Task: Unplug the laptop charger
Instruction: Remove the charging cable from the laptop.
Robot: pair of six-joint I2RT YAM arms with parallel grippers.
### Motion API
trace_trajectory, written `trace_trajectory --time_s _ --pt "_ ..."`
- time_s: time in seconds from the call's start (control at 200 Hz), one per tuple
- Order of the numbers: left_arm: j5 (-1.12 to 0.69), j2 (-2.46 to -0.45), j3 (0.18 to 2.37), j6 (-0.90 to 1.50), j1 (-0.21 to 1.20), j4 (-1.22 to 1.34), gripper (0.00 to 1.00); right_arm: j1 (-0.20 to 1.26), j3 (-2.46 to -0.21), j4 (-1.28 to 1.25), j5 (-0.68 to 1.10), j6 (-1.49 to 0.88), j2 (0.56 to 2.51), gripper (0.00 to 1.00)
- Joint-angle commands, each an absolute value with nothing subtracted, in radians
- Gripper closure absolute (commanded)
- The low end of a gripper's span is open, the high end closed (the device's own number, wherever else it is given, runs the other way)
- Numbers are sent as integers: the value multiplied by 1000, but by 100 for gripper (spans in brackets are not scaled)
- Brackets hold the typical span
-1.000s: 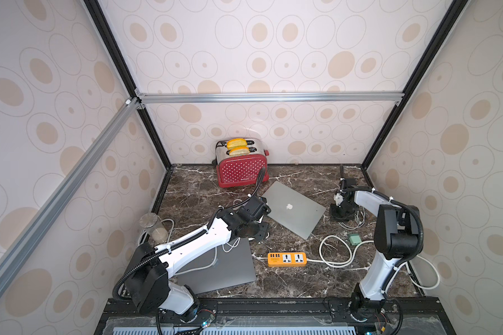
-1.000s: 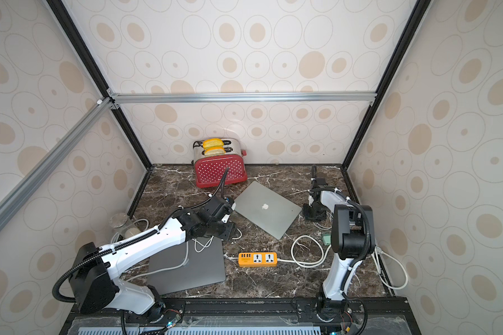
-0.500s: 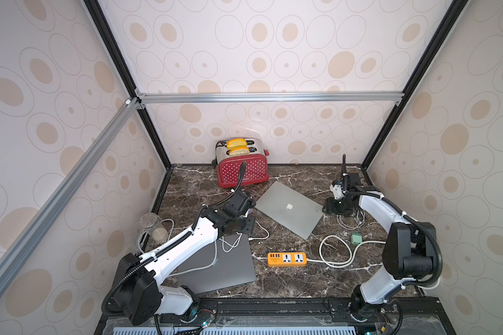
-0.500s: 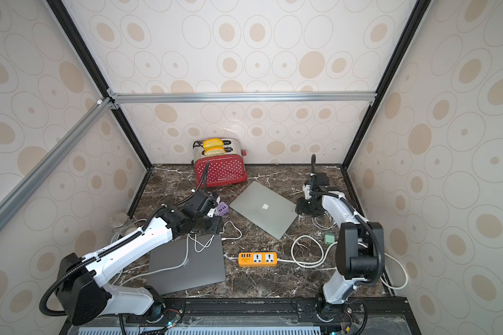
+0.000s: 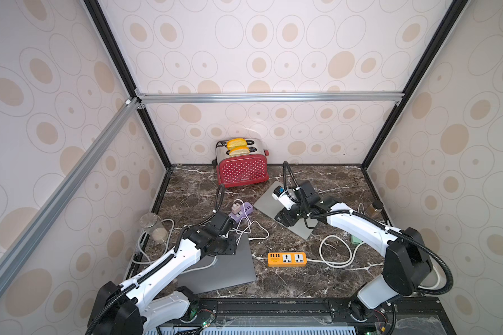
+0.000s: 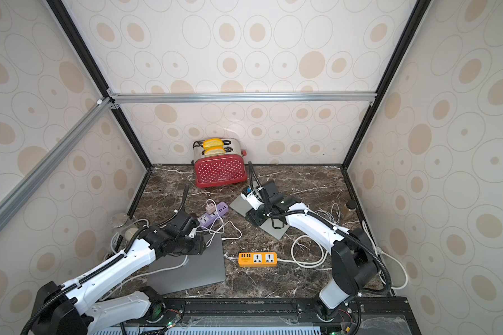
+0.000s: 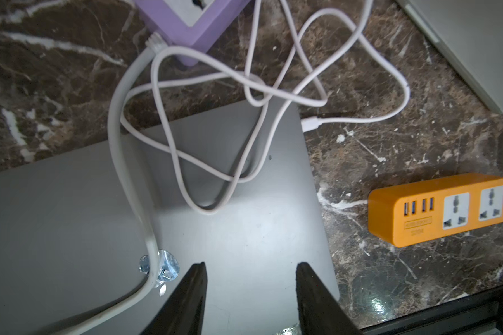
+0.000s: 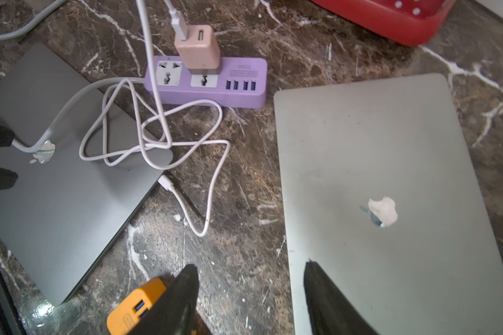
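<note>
The pink laptop charger [image 8: 196,48] stands plugged into a purple power strip [image 8: 206,84], seen in both top views [image 5: 235,208] [image 6: 210,208]. Its thin white cable [image 7: 169,139] loops over a corner of the dark grey laptop [image 7: 230,232]. The cable's connector [image 7: 310,124] lies free on the marble beside that laptop. My left gripper [image 7: 250,264] hangs open over the dark laptop's lid, holding nothing. My right gripper [image 8: 250,265] is open and empty above the edge of a silver laptop [image 8: 375,159].
An orange power strip [image 5: 286,259] lies at the front centre with its cord coiled to the right. A red toaster [image 5: 242,171] stands at the back wall. A glass jar [image 5: 153,227] sits by the left wall. The purple strip's thick cord [image 7: 119,162] crosses the dark laptop.
My left arm has drawn back from the silver laptop's near edge to above the dark laptop. My right arm has swung left from the back right corner to over the silver laptop.
</note>
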State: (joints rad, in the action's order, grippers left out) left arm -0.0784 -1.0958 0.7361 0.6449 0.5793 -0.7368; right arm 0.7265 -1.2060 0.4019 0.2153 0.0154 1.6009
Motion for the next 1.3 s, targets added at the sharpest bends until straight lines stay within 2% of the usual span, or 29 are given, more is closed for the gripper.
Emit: trace_trajectory --time_s 0.0,0.275,0.631,0.951,1.292 --pt "-100 -1083 682 731 574 -738 50 797 -1217 328 225 126 1646 41" --pt "-121 -1087 595 772 574 -665 55 896 -1116 122 257 196 1709 45" --pt "-108 -1105 520 805 575 -582 60 949 -1094 37 255 263 1806 50" --pt "-93 -1149 502 807 574 -587 61 973 -1128 49 221 326 1886 58" --pt "-90 -1137 499 805 575 -601 59 974 -1179 73 226 386 1957 60"
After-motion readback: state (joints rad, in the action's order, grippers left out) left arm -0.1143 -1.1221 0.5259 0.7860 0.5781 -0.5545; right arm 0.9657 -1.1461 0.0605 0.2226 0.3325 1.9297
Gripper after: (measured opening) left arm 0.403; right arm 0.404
